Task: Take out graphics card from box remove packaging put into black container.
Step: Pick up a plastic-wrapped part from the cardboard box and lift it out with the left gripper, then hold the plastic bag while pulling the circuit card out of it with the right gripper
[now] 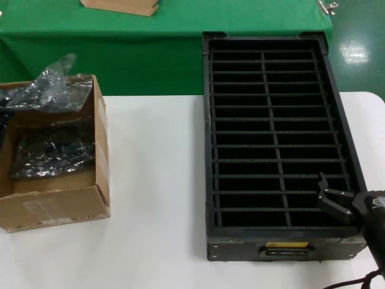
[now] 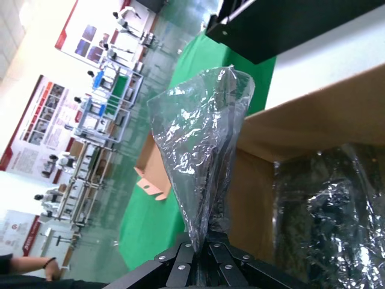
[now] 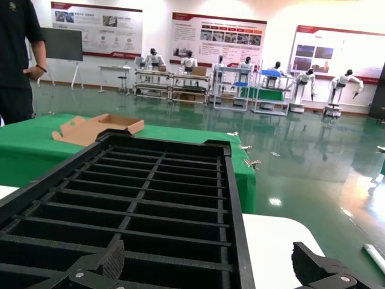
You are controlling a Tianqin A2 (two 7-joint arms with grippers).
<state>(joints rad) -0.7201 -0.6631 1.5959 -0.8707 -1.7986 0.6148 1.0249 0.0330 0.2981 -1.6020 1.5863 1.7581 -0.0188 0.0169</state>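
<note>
The brown box (image 1: 54, 208) stands at the table's left, its pale inner wall (image 2: 319, 120) close to my left wrist camera. My left gripper (image 2: 204, 244), at the box's far left corner (image 1: 3, 117), is shut on the lower end of the packaging (image 2: 201, 138). This crinkled translucent bag (image 1: 51, 84) sticks up over the box's back edge. The graphics card is hidden. My right gripper (image 1: 331, 195) hangs open over the near right corner of the black container (image 1: 207, 120). Its fingers (image 3: 207, 265) straddle the crate's right rim (image 3: 231, 198), holding nothing.
Darker crinkled bags (image 1: 51, 150) lie in the box (image 2: 325, 211). A flat tan board (image 1: 123, 6) rests on the green cloth (image 1: 120, 48) behind. A person (image 3: 18, 54) stands beyond that cloth. White tabletop (image 1: 156, 198) lies between box and crate.
</note>
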